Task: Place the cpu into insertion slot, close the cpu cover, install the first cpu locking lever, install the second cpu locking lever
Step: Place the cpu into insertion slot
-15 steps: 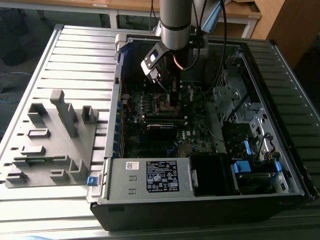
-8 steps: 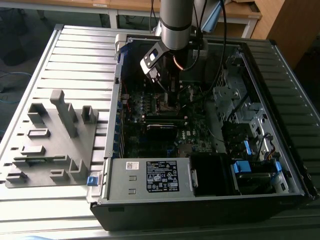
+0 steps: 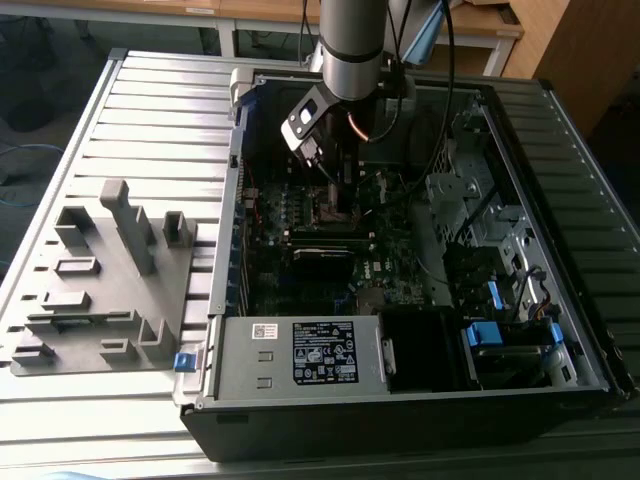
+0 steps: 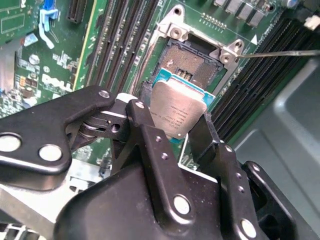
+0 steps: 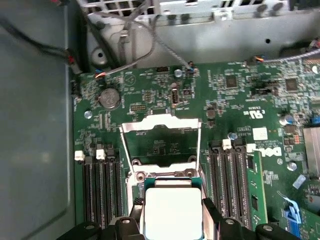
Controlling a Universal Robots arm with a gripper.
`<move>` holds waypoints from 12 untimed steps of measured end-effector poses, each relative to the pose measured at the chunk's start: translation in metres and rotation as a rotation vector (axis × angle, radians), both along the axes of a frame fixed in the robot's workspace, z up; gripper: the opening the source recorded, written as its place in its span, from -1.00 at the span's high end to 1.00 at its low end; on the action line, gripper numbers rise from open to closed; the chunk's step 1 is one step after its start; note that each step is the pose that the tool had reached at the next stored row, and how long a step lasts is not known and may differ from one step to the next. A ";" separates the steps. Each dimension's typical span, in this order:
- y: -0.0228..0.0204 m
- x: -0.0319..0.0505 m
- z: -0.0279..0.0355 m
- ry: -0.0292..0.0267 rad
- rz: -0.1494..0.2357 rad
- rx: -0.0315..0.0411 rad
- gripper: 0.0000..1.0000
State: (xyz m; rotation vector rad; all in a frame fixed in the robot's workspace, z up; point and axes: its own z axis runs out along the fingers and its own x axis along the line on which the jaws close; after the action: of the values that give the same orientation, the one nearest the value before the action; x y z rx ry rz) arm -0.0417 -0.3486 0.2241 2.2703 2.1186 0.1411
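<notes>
Here, 1 robot arm (image 3: 350, 45) comes down almost vertically from above into an open computer case (image 3: 400, 425). The case lies on its side on a slatted metal counter (image 3: 150, 110), toward the counter's edge at the exterior view's right. The wrist points straight down, with a small camera block (image 3: 303, 118) fixed to its side. The tool (image 3: 338, 190) hangs low over the green circuit board (image 3: 320, 235), in the part of the case farther from the exterior camera. A grey moulded parts holder (image 3: 100, 280) sits on the counter beside the case, near the edge at the exterior view's left.

In the second wrist view the tool's 2 black fingers (image 4: 150, 145) are clenched on the cpu (image 4: 180, 112), pinching it by 2 opposite edges with its silver top facing the camera. The cpu is tilted and overlaps the near part of the insertion slot (image 4: 195, 60), whose dark square bed is otherwise uncovered. Whether the chip touches the socket I cannot tell. A thin metal lever (image 4: 280, 52) sticks out sideways from 1 corner of the socket's silvery rim.

In the first wrist view the cpu cover (image 5: 160, 123) is swung open, away from the socket, and green board shows through its square window. Long black memory slots (image 5: 100, 190) flank the socket on 2 sides.
</notes>
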 end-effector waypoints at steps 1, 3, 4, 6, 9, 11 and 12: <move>0.0000 0.0000 -0.0001 0.0000 0.015 0.0000 -0.08; 0.0000 0.0000 -0.0003 0.0000 0.041 -0.0001 -0.08; 0.0000 0.0000 -0.0005 0.0000 0.050 -0.0001 -0.08; 0.0000 0.0000 -0.0005 0.0000 0.053 -0.0002 -0.08; 0.0000 0.0000 -0.0005 0.0001 0.055 -0.0001 -0.08; -0.0001 0.0000 -0.0005 0.0001 0.055 -0.0001 -0.08; -0.0001 0.0000 -0.0005 0.0001 0.055 -0.0002 -0.08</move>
State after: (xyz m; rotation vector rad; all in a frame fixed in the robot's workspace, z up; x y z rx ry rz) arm -0.0417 -0.3487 0.2236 2.2128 2.1820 0.1423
